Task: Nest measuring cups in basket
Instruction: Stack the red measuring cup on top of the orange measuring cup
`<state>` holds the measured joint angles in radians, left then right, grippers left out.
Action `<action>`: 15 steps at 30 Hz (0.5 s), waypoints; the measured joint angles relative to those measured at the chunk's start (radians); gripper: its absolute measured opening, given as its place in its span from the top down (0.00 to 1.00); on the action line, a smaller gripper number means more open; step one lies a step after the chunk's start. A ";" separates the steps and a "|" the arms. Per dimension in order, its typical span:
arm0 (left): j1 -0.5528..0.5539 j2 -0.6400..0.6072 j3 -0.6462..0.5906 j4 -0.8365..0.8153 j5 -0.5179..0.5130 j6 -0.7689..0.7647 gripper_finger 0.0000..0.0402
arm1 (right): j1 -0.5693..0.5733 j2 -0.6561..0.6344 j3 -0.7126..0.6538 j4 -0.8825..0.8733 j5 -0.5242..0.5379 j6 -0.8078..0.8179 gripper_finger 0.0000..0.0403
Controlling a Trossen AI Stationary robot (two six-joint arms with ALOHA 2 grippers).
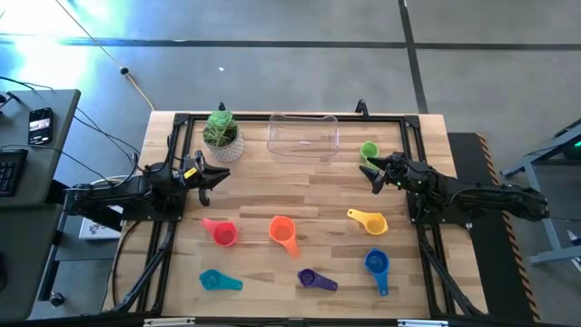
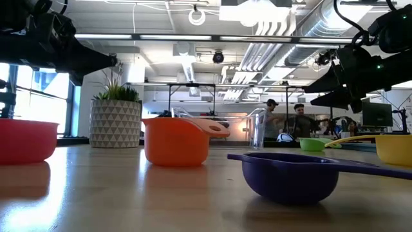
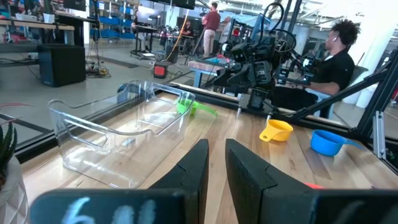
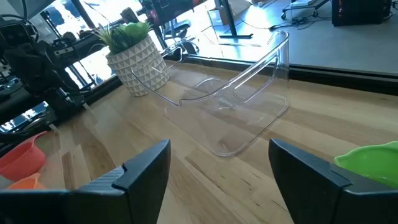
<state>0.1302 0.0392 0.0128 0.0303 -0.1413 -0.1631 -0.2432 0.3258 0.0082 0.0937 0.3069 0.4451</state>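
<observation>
The clear basket [image 1: 302, 136] stands at the table's far middle. Seven measuring cups sit on the wood: green [image 1: 369, 151] just right of the basket, yellow [image 1: 368, 221], orange [image 1: 283, 231], red [image 1: 221, 232], teal [image 1: 218, 281], purple [image 1: 313, 279] and blue [image 1: 377, 265]. My left gripper [image 1: 216, 175] hovers at the left near the plant pot, with a narrow gap between its fingers [image 3: 216, 163] and nothing in it. My right gripper [image 1: 370, 171] hovers just nearer than the green cup [image 4: 373, 162], open wide [image 4: 217, 168] and facing the basket [image 4: 236, 106].
A white patterned pot with a green plant [image 1: 221, 136] stands left of the basket. A black frame [image 1: 290, 115] runs around the table's edges. Bare wood lies between the grippers and in front of the basket. People stand in the room beyond the table.
</observation>
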 joint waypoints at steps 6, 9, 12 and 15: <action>0.000 0.000 0.000 0.033 0.000 -0.100 0.89 | 0.000 0.000 0.000 0.000 0.000 0.000 0.35; 0.000 0.000 0.000 0.044 -0.002 -0.176 0.89 | 0.000 0.000 0.000 0.000 0.000 0.000 0.35; 0.000 0.000 0.000 0.043 -0.002 -0.239 0.89 | 0.000 0.000 0.000 0.000 0.000 0.000 0.35; 0.000 0.000 0.000 0.043 -0.003 -0.301 0.89 | 0.000 0.000 0.000 0.000 0.000 0.000 0.35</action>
<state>0.1301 0.0391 0.0130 0.0738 -0.1440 -0.4640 -0.2434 0.3260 0.0080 0.0933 0.3069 0.4452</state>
